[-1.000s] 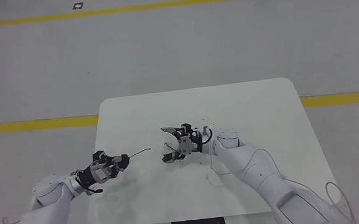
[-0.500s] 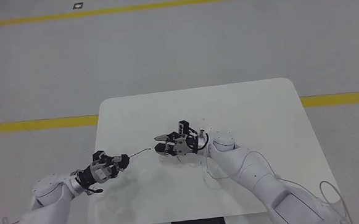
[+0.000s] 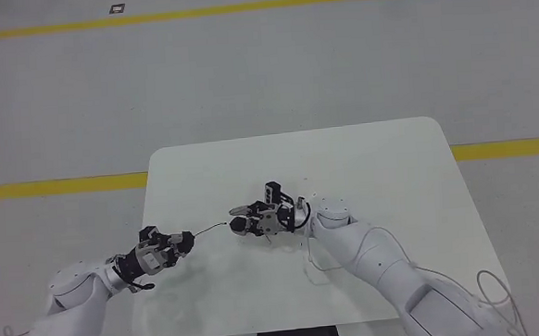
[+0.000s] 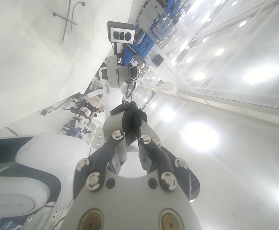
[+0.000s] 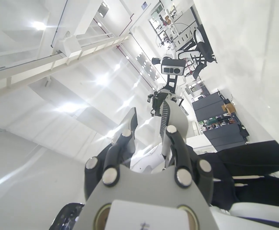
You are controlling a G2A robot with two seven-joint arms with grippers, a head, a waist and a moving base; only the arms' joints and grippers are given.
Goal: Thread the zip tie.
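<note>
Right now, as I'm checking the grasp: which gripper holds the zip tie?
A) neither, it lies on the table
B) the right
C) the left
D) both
C: the left gripper is shut on the zip tie, whose free end points toward the partly open right gripper.

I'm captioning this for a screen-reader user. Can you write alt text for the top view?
Over a white table, the left gripper is shut on a thin black zip tie. The tie's free end points at the partly open right gripper, close to its fingertips.

Harsh overhead glare (shadows faint)
</note>
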